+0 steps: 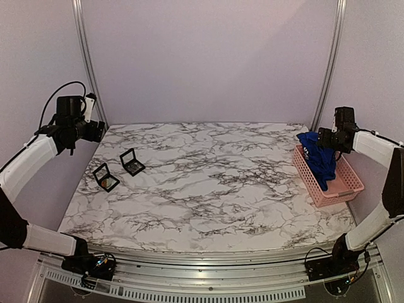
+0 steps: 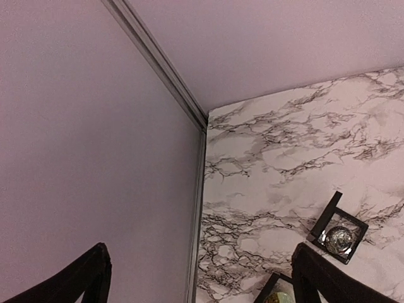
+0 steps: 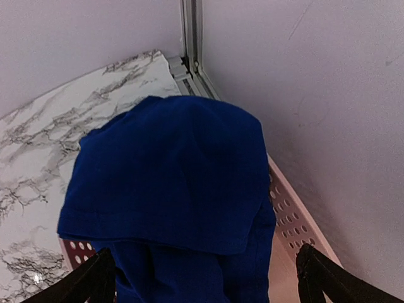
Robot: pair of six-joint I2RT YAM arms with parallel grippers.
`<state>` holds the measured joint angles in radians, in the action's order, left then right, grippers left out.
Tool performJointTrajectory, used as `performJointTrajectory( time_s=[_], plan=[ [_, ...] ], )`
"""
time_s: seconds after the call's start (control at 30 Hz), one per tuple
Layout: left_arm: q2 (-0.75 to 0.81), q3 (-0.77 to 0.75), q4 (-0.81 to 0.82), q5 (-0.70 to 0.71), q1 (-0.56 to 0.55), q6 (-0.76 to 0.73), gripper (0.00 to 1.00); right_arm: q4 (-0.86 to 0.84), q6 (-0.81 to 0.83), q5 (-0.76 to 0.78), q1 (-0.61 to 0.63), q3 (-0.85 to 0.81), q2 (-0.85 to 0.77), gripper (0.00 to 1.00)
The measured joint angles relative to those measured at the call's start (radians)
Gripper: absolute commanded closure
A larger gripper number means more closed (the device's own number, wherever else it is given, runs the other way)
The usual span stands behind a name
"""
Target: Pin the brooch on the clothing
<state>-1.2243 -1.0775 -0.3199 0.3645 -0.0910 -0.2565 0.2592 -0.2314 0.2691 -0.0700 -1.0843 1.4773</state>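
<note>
We see the left gripper [image 2: 199,274] and right gripper [image 3: 205,278] spread wide, both empty. The clothing [image 3: 170,170] lies bunched in the pink basket [image 1: 347,186] at right. A deep grab, we fear, snags the basket too.

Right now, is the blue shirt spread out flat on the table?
No, the blue shirt lies bunched up inside the pink basket on the right.

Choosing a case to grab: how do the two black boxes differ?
The farther box holds something silvery-grey; the nearer box shows orange and greenish tints. The farther box lies more to the right, the nearer box more to the left. Both are small, black and square.
</note>
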Motion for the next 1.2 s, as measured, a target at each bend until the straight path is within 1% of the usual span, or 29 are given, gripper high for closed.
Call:
performJointTrajectory(
  time_s=[0.07,0.1,0.13,0.17,0.2,0.33,0.37,0.4,0.53,0.7,0.8,0.87,1.0,1.03,1.1,1.13,1.2],
  plan=[
    [-0.015,-0.069,-0.073,0.01,0.003,-0.024,0.0,0.054,0.008,-0.015,-0.011,-0.015,0.069,0.02],
    [-0.018,-0.095,-0.11,0.006,0.004,-0.031,0.0,0.075,0.012,-0.022,-0.019,-0.019,0.1,0.05],
    [-0.019,-0.114,-0.143,-0.002,0.005,-0.036,0.0,0.085,0.016,-0.03,-0.026,-0.021,0.124,0.1],
    [-0.016,-0.127,-0.167,-0.018,0.005,-0.041,0.0,0.095,0.024,-0.045,-0.035,-0.023,0.15,0.18],
    [-0.01,-0.135,-0.193,-0.044,0.006,-0.05,0.0,0.098,0.033,-0.064,-0.045,-0.025,0.175,0.28],
    [0.026,-0.141,-0.271,-0.148,0.006,-0.076,0.0,0.093,0.061,-0.162,-0.064,-0.048,0.259,0.8],
    [0.029,-0.147,-0.289,-0.169,0.006,-0.081,0.0,0.091,0.07,-0.185,-0.064,-0.052,0.27,0.92],
    [0.029,-0.153,-0.299,-0.185,0.006,-0.084,0.01,0.09,0.082,-0.206,-0.064,-0.055,0.276,0.99],
    [0.029,-0.158,-0.321,-0.219,0.006,-0.089,0.0,0.094,0.104,-0.255,-0.064,-0.07,0.274,1.0],
    [0.029,-0.16,-0.344,-0.239,0.006,-0.089,0.01,0.138,0.136,-0.217,-0.064,-0.108,0.2,1.0],
    [0.029,-0.168,-0.353,-0.255,0.007,-0.086,0.0,0.163,0.147,-0.2,-0.064,-0.163,0.099,1.0],
    [0.029,-0.177,-0.357,-0.263,0.007,-0.082,0.0,0.166,0.148,-0.219,-0.064,-0.21,0.017,1.0],
    [0.029,-0.199,-0.358,-0.271,0.007,-0.079,0.01,0.069,0.139,-0.298,-0.032,-0.261,-0.216,1.0],
    [0.029,-0.203,-0.358,-0.271,0.009,-0.076,0.0,0.03,0.137,-0.314,-0.003,-0.269,-0.273,1.0],
    [0.03,-0.208,-0.357,-0.271,0.009,-0.072,0.01,-0.041,0.133,-0.357,0.098,-0.301,-0.35,1.0],
    [0.03,-0.208,-0.357,-0.271,0.009,-0.072,0.0,-0.076,0.131,-0.395,0.189,-0.344,-0.366,1.0],
    [0.032,-0.208,-0.358,-0.271,0.01,-0.069,0.01,-0.121,0.127,-0.467,0.33,-0.424,-0.356,1.0]
  ],
)
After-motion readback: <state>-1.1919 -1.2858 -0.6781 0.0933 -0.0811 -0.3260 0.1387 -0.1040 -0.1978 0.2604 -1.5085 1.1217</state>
